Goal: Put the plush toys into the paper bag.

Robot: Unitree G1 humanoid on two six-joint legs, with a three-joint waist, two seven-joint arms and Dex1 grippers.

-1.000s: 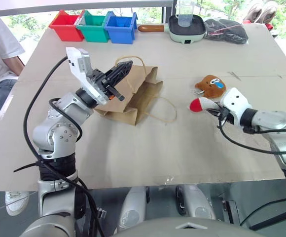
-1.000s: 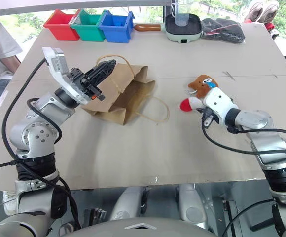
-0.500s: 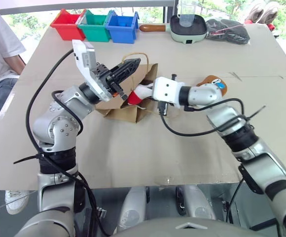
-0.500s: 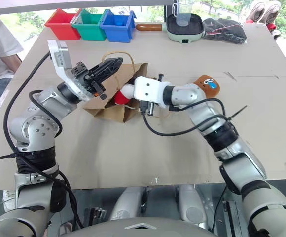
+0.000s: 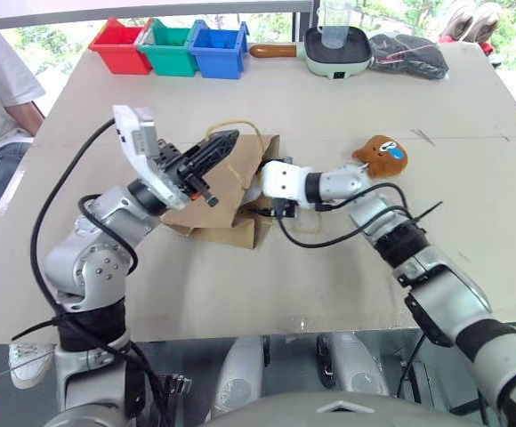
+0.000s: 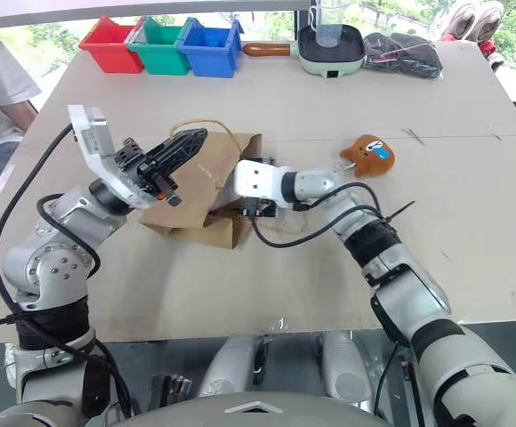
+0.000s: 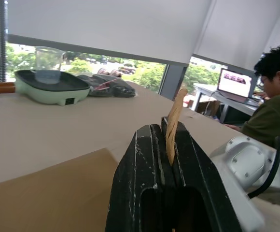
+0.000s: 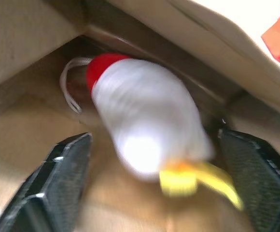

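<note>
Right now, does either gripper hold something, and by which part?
The left gripper holds the paper bag by a handle. The right gripper is open inside the bag; the white plush toy lies loose between its fingers.

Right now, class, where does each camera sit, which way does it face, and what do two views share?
Left and right eye views: on the head, looking down the table; both arms show, the brown plush toy outside the paper bag.
Left wrist view: along the left gripper, shut on a bag handle; a person sits beyond.
Right wrist view: inside the bag, the right gripper open around the white plush toy.
Shared: the green pan in eye and left wrist views.
</note>
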